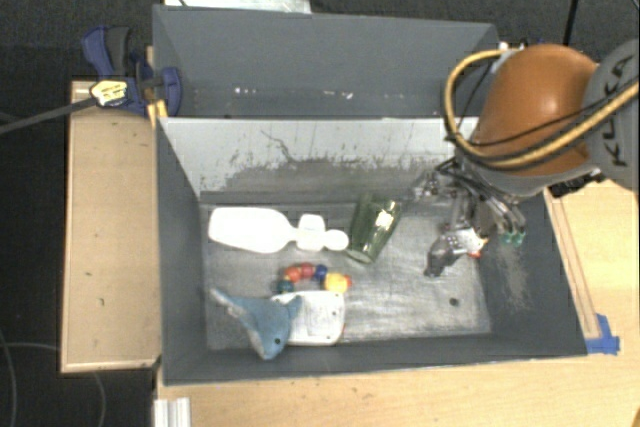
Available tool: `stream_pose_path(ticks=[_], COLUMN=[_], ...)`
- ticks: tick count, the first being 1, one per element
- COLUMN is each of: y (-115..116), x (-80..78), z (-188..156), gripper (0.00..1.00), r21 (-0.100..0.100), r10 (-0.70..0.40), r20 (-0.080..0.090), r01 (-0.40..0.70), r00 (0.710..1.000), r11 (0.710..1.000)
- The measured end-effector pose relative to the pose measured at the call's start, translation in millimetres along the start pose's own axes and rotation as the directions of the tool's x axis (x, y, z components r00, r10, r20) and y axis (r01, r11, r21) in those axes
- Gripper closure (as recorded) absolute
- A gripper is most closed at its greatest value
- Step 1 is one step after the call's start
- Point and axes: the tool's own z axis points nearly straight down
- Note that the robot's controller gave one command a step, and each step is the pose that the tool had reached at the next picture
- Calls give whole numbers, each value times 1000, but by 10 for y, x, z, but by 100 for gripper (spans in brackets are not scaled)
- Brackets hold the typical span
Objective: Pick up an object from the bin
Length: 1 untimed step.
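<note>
Orange wrist cover (530,110) of the KUKA arm sits nearest the lens. Below it, the gripper (445,255) hangs low over bare floor at the right of the bin (300,155); we can't tell whether it's open or closed, and we see nothing in its grasp. Nearest thing: a small green bottle (372,228), lying tilted just to its left. Farther left: white plastic bottle (250,228), coloured beads (305,273), white packet (320,317), blue-grey plush fish (262,320). Pick not yet made, we judge. Best approach, approx.: shift left, square up across the green bottle's narrow width, descend w/o nudging it.
</note>
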Motion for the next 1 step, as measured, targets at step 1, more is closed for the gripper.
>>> stream_pose_path(ticks=[1], y=[572], x=[-275], z=[239], gripper=[0], r21=[-3], r10=[-274], r20=[-3], r01=[274], r00=[962], r11=[962])
